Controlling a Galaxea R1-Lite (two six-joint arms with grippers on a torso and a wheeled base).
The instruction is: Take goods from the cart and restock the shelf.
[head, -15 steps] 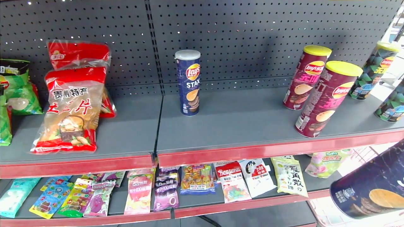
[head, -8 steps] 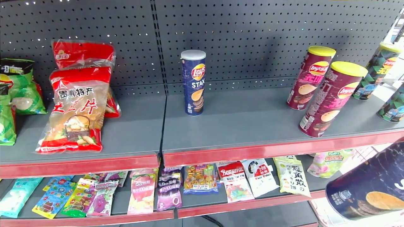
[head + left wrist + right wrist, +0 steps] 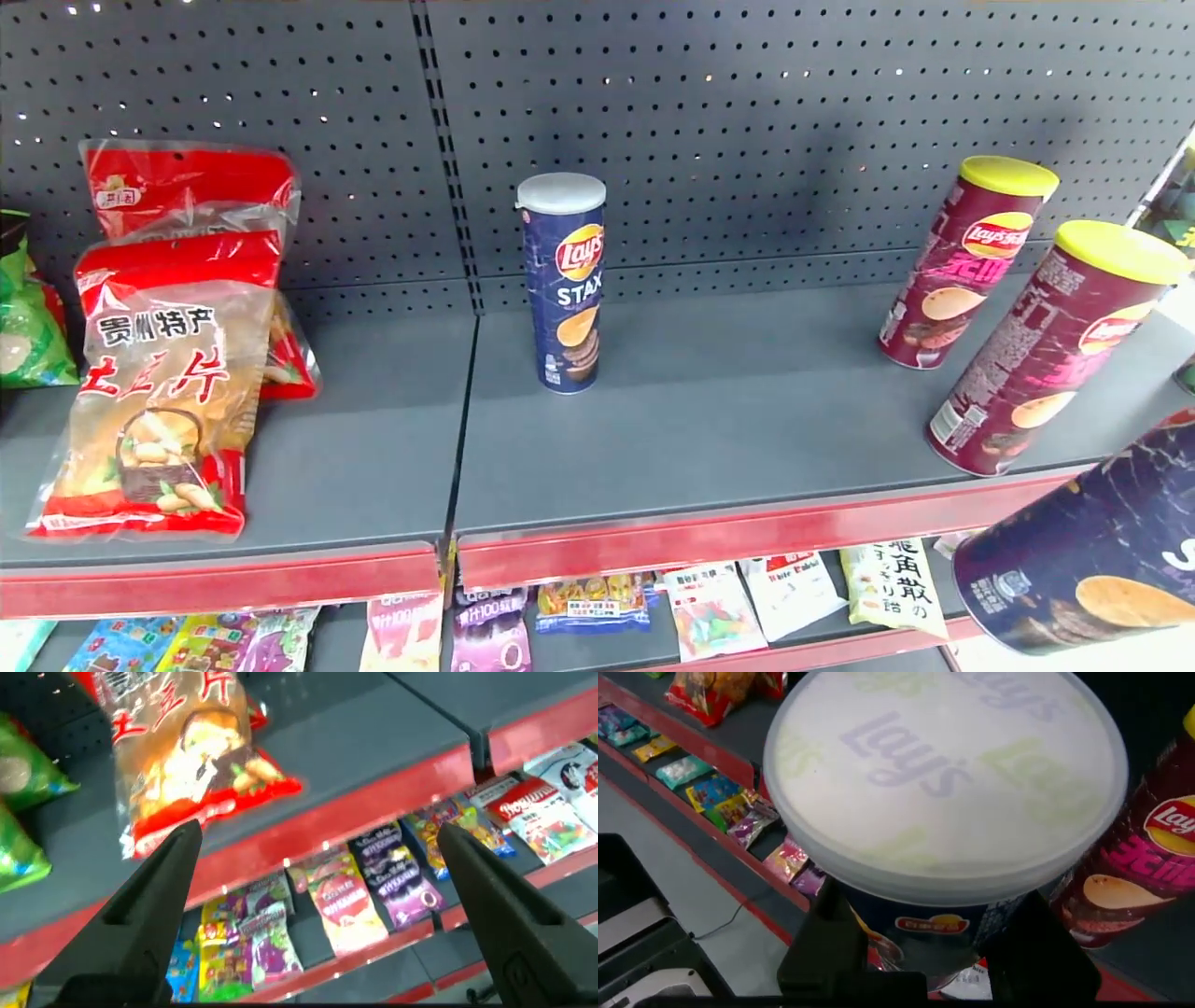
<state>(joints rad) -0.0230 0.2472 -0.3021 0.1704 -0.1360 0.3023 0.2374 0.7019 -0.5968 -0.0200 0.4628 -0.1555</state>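
Two claws: right claw (image 3: 926, 957) pinching blue chip can (image 3: 1092, 560); left claw (image 3: 318, 833) spread, facing shelf edge (image 3: 392, 793).

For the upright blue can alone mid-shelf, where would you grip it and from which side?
Probably grip the blue can by its round body mid-height, coming from the open front of the shelf, fingers either side. It stands upright with bare shelf around it, and the pegboard behind blocks rear approach.
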